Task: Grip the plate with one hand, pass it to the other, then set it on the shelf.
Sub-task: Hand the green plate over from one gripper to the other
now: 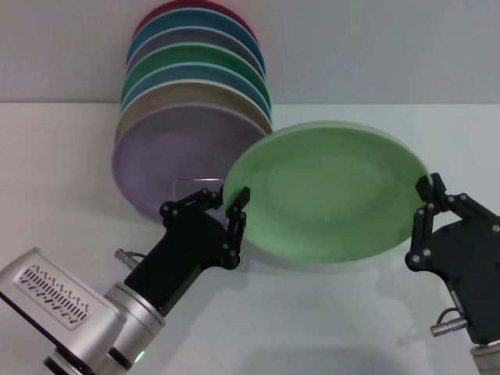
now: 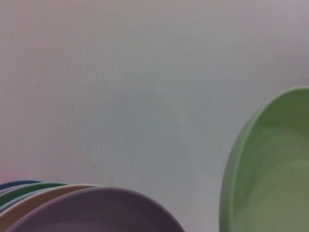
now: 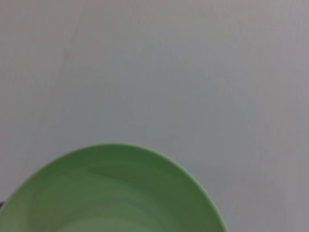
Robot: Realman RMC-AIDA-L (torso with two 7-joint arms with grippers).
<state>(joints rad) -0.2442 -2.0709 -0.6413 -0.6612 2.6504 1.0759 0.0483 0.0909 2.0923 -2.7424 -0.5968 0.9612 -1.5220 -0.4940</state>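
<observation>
the round, shallow, light mint-green plastic plate (image 1: 332, 191) is held up off the white desk (image 1: 47, 156), tilted so its hollow face turns toward the head camera. it hangs between the two arms, just to the right of a row of other plates.

the right black two-fingered claw (image 1: 426, 199) is clamped on the plate's right rim, one finger showing over the front of the edge. its black linked body runs down to the lower right corner of the head view. in the right wrist view only the upper arc of the mint plate shows against the pale wall.

the left black two-fingered claw (image 1: 223, 201) sits at the plate's left rim, on a silver cylindrical wrist coming up from the lower left. its fingers stand apart; one fingertip (image 1: 238, 197) lies right at the plate's edge, but i cannot tell whether it touches. the left wrist view shows the mint plate's rim to one side with a gap of bare wall before the stacked plates.

behind the left claw, a row of plates stands on edge in the thin silver wire rack (image 1: 195, 186), of which only the small rectangular front loop shows. the front one is a lilac plate (image 1: 168, 156), then a beige plate (image 1: 160, 98), with blue, darker green, grey-lilac and red rims (image 1: 195, 8) rising behind.
</observation>
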